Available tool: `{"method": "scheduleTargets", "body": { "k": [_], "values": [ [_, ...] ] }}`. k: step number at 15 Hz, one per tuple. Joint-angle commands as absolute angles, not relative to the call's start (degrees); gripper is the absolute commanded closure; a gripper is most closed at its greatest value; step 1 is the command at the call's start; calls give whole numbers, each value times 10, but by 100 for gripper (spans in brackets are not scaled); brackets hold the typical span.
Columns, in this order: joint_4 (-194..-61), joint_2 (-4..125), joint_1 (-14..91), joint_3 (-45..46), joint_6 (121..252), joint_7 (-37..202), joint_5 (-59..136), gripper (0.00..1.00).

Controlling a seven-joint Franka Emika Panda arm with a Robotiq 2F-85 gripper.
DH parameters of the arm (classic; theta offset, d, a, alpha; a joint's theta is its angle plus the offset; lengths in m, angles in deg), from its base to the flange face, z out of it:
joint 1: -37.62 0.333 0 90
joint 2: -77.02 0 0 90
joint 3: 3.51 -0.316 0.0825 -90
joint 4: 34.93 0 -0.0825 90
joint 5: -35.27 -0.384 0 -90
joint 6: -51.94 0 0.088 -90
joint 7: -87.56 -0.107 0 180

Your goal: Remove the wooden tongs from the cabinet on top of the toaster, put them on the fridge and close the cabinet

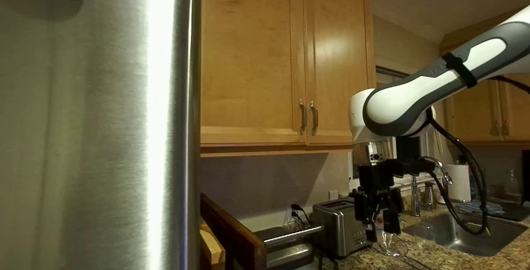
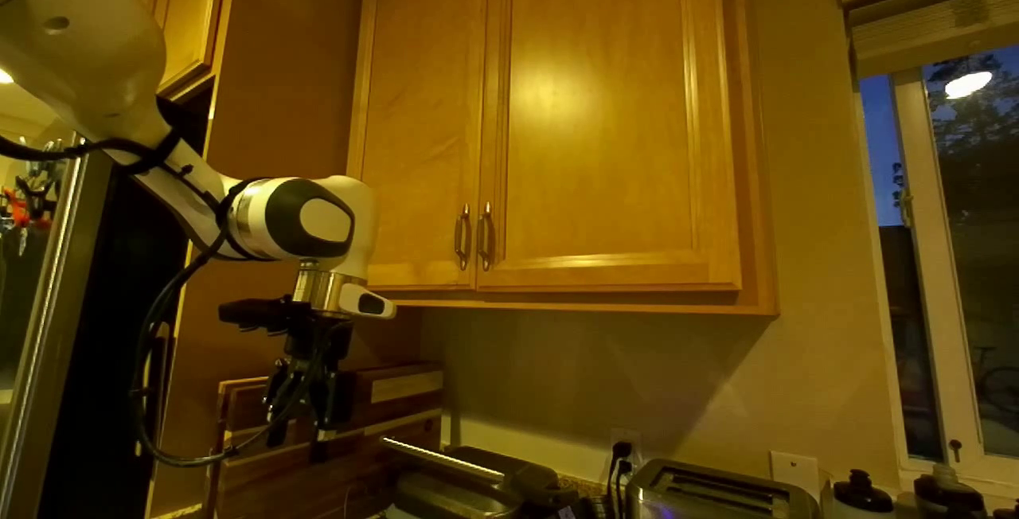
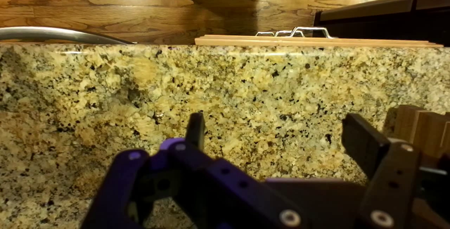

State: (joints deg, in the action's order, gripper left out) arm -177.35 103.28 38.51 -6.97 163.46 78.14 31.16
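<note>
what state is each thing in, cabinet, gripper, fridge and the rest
Toaster, upright, nothing sticking out of its slots
Cabinet above the toaster, both doors shut
Gripper, open, holding nothing
Fridge, only partly shown, cannot tell if shut
Wooden boards, standing on edge
Black plugs, plugged in
Window blind, raised
Paper towel roll, upright

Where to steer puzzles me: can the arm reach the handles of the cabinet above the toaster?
Probably yes: the open, empty gripper hangs lower than the handles, with nothing visible between them.
</note>
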Motion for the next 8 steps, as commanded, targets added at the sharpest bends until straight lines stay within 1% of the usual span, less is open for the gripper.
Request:
{"method": "scheduleTargets", "body": {
  "k": [1,8],
  "values": [
    [-1774,1036,378,-66,1645,778,317,0],
    [-1762,1049,334,-43,1749,771,346,0]
  ]
}}
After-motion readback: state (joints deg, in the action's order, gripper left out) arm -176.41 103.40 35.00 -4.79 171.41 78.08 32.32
